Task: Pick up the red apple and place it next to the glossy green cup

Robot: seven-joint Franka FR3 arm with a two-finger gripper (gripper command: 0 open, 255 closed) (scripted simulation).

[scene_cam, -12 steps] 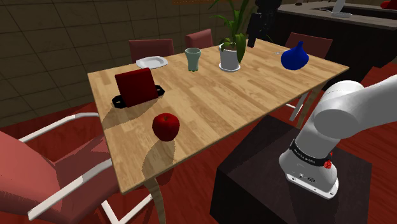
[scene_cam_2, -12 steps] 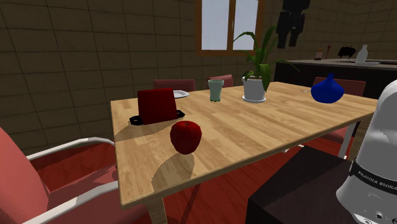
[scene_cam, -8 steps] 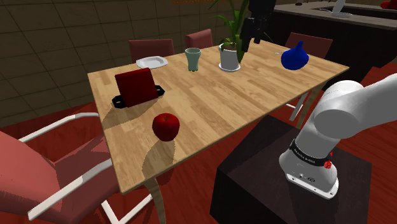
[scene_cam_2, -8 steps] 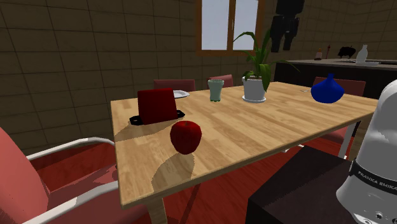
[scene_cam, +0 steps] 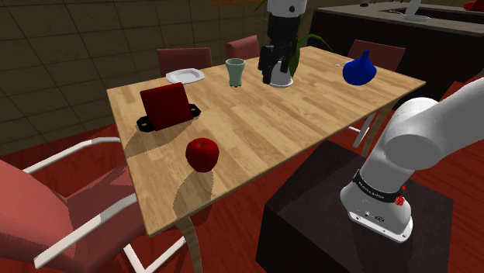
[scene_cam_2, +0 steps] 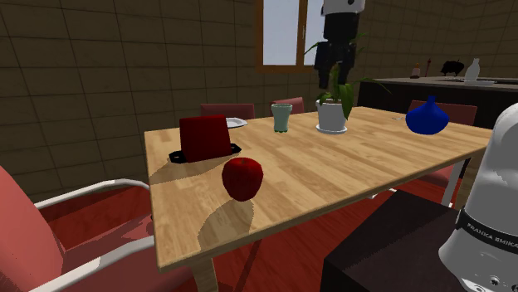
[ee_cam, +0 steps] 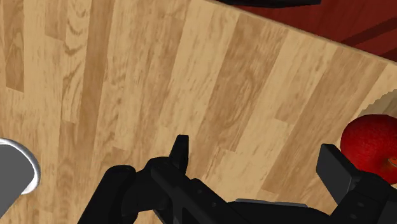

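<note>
Red apple (scene_cam: pixel 202 154) sits on the wooden table (scene_cam: pixel 264 124), close to the edge nearest the shoulder camera and near a red holder on a black tray (scene_cam: pixel 165 106). Green cup (scene_cam: pixel 235 72) stands at the far edge, well apart from the apple, between a white plate (scene_cam: pixel 184 75) and a plant pot (scene_cam_2: pixel 331 116). Gripper (scene_cam: pixel 279 71) hangs over the table in front of the pot, near the cup, fingers spread and empty. Wrist view: apple (ee_cam: pixel 372 143) lies outside one finger (ee_cam: pixel 335 164), not between the two.
</note>
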